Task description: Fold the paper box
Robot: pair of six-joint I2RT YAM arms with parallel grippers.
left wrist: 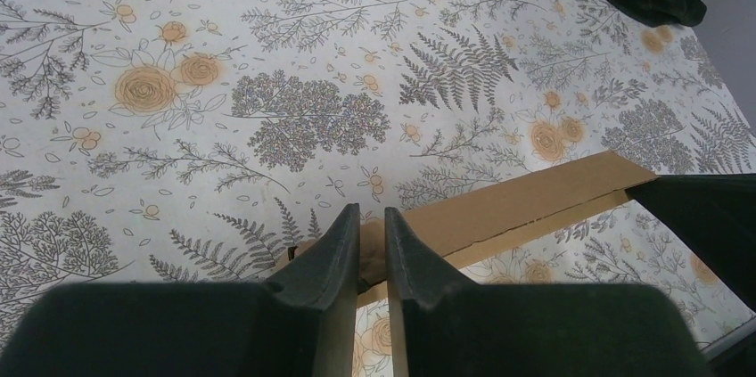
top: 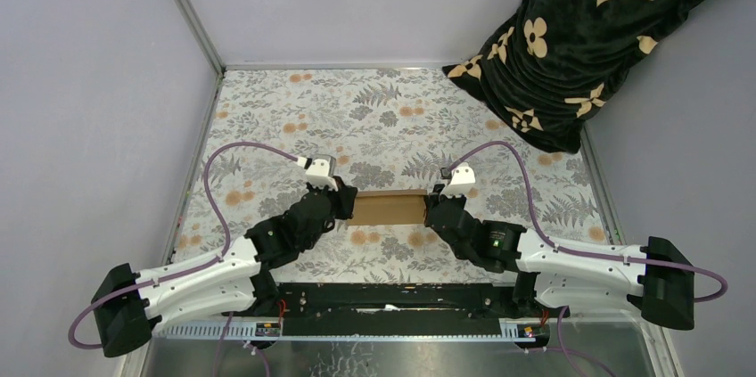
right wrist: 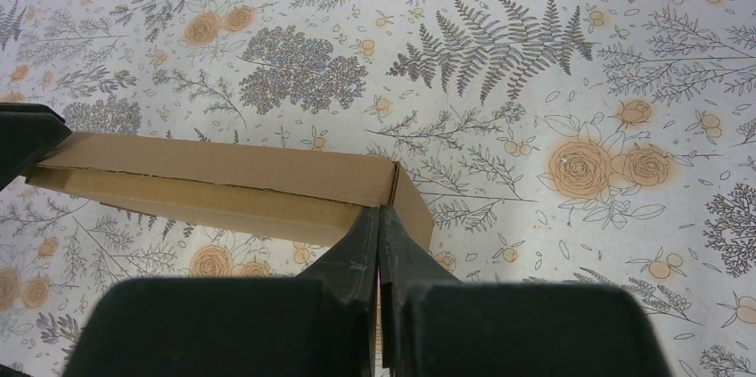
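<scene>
Above the flowery table cloth one paper box is held up in the air. It is brown, long and thin. It is over the near middle of the table and runs from left to right.

Two robot arms reach in, one from each side. The left gripper is at the left end of the box. In the left wrist view its two fingers stand a little apart, with a bit of brown cardboard pinched in the small gap, so it is holding the box's left end. The right gripper is at the right end. In the right wrist view its two fingers are squeezed almost together on the near corner of that end, holding a thin edge of the box.

From the wrist views the box shows a flat top and a lower front side, with one long crease between them.

One left purple cable and one right purple cable loop up from the arms. One black blanket with tan flower shapes is piled in the far right corner.
</scene>
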